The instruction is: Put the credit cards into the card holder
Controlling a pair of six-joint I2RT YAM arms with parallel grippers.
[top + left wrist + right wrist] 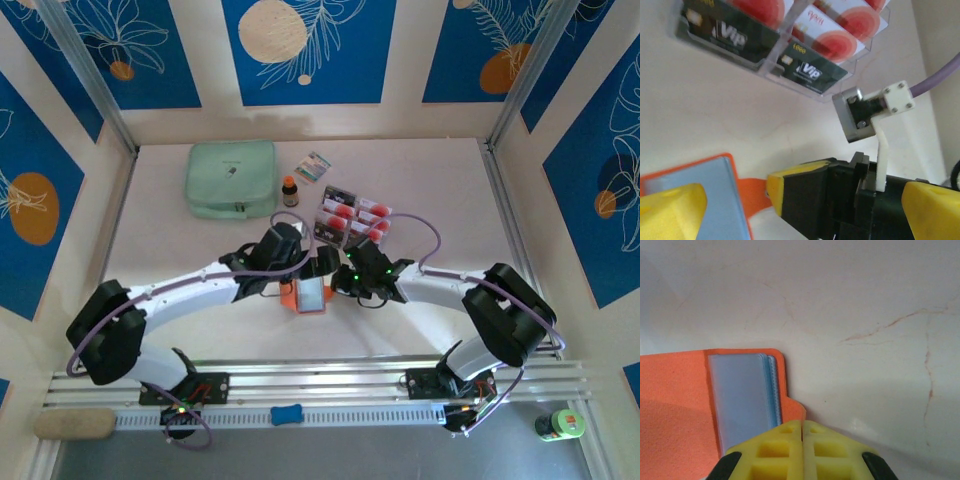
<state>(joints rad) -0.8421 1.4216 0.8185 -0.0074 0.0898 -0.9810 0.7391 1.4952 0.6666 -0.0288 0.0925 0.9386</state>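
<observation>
The card holder [310,296] lies open on the tabletop between the arms. The left end effector [298,275] gapes wide over it. The right end effector [802,432], fingers together and empty, sits at its edge. The cards [815,55] lie just beyond, nearer the right arm.

I'm seeing a mint-green zip pouch [231,179] lying at the far left of the table [440,180], a small brown bottle [290,190] standing just right of it, and a patterned packet [313,167] lying just beyond that bottle.

The left pincer [311,268] and right pincer [334,283] flank the card holder [310,296], credit cards [352,217] close behind; table [450,200] rightward lies bare.
</observation>
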